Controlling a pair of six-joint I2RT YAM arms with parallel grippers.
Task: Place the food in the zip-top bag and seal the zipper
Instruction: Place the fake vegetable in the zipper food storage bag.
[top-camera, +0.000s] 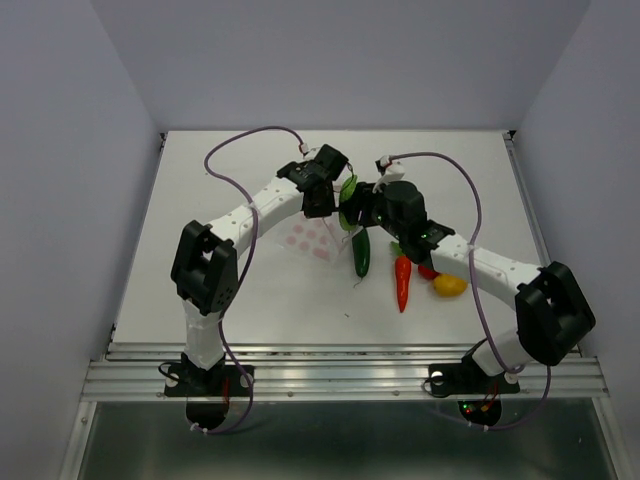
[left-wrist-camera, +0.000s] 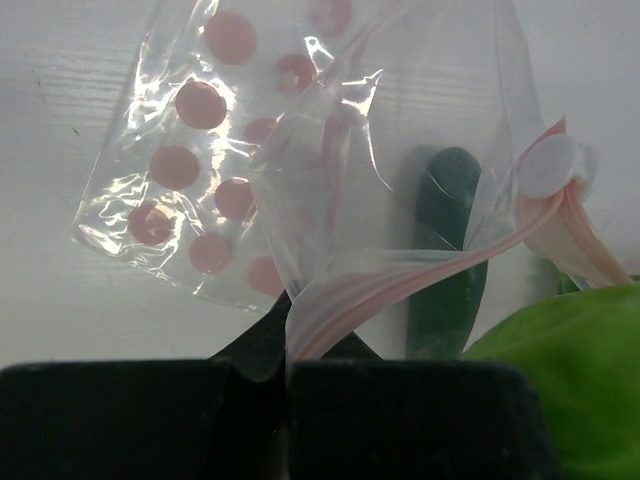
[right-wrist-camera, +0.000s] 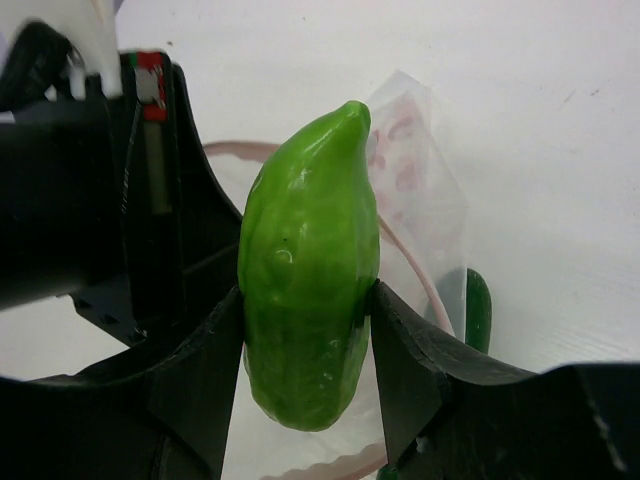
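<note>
The light green pepper (right-wrist-camera: 310, 280) is up off the tabletop (top-camera: 220, 200), pinched at its lower half between the two fingers of the right gripper (right-wrist-camera: 310, 350), tip pointing away from the wrist. Right by it is the zip-top bag (top-camera: 315, 238), clear with pink dots. Its dotted body slopes down to the tabletop and its pink edge is lifted. The zipper (left-wrist-camera: 420, 275) is clamped in the left gripper (left-wrist-camera: 285, 375), whose fingers are closed on the strip with no gap showing. From there the strip runs up and across, twisted at its far end. In the right wrist view the pink strip curves around behind and below the pepper. Whether the pepper is past the bag's mouth cannot be told.

The dark green cucumber (top-camera: 361, 253) lies on the tabletop just beside the bag, seen through the plastic from the left wrist. Further toward the right arm lie the carrot (top-camera: 402, 283), the red bell pepper (top-camera: 428, 270) and the yellow-orange round one (top-camera: 450, 286), close together, outside the bag.
</note>
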